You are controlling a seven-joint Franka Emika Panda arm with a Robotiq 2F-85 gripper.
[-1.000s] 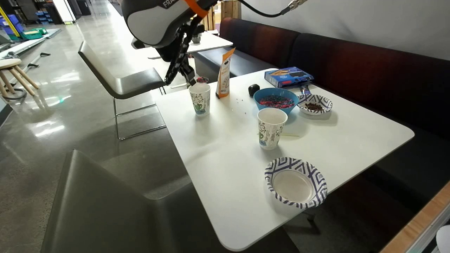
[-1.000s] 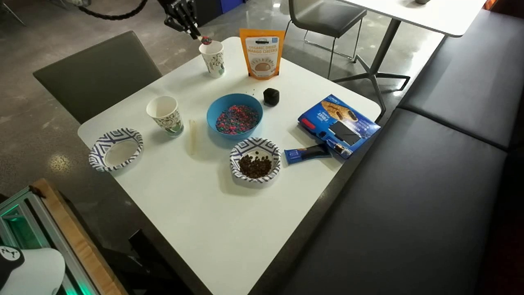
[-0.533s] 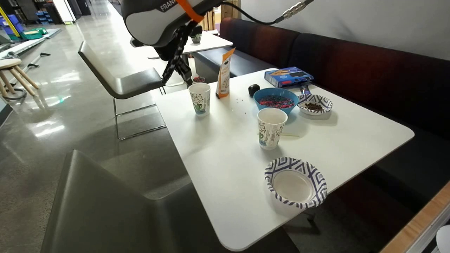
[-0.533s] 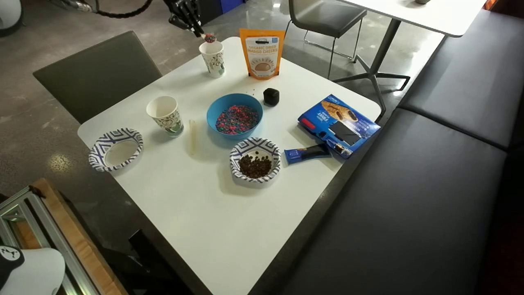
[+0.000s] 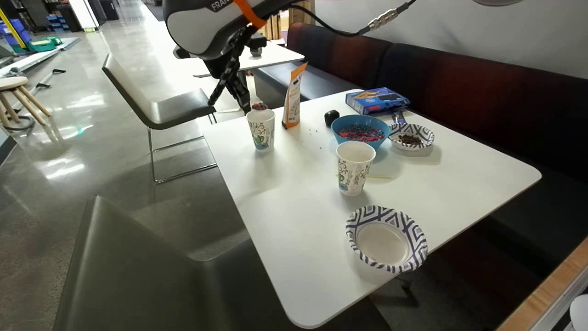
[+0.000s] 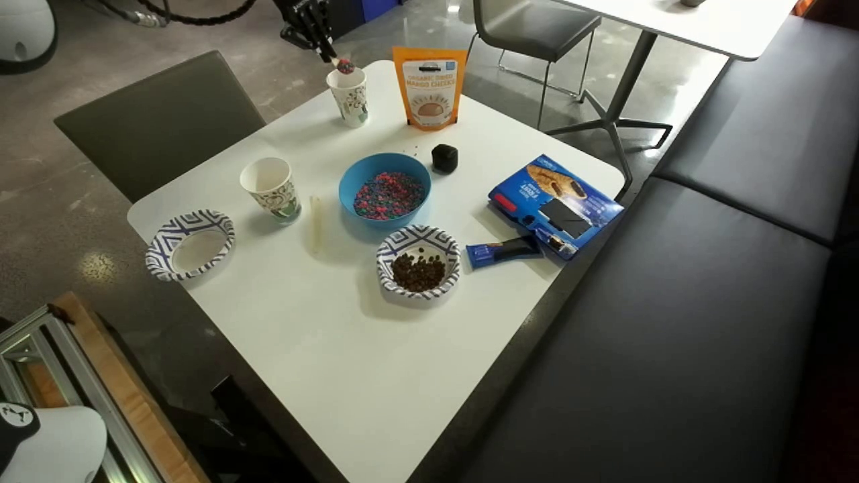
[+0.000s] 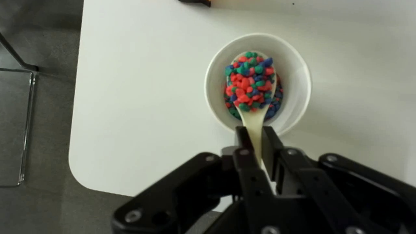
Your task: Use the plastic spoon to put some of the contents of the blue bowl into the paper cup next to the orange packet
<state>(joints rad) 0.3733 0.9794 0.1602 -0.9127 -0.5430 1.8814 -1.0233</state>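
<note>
Slightly lower than half a second ago, and shifted toward 5 o'clock in an exterior view, hangs the pale cream-white plastic spoon [image 7: 253, 121], 12 o'clock being the top of each view. The black pincer [image 7: 255, 130] pinches its handle from both sides. In the wrist view the spoon's head points to 12 o'clock, carrying a heap of red, green and blue pieces [image 7: 248, 83] over the open mouth of a white paper cup with grey-green print [image 7: 296, 87]; whether it touches the cup cannot be told. Inside the cup lie pieces of the same colours [image 7: 275, 104], showing at 4 and 7 o'clock from the spoon's head.

In an exterior view, an upright orange-and-white packet [image 6: 431, 94] stands on the white worktop [image 6: 322, 315] near the cup, at 3 o'clock from it. At 5 o'clock from the cup sits the round solid-blue bowl [image 6: 384, 163], holding more such pieces. Around that bowl are a small dark lump [image 6: 445, 159] at 2 o'clock, a flat blue box [image 6: 551, 194] at 3, a blue-patterned white paper bowl [image 6: 417, 235] of dark brown bits [image 6: 419, 272] at 5, and another printed white paper cup [image 6: 274, 194] at 9
</note>
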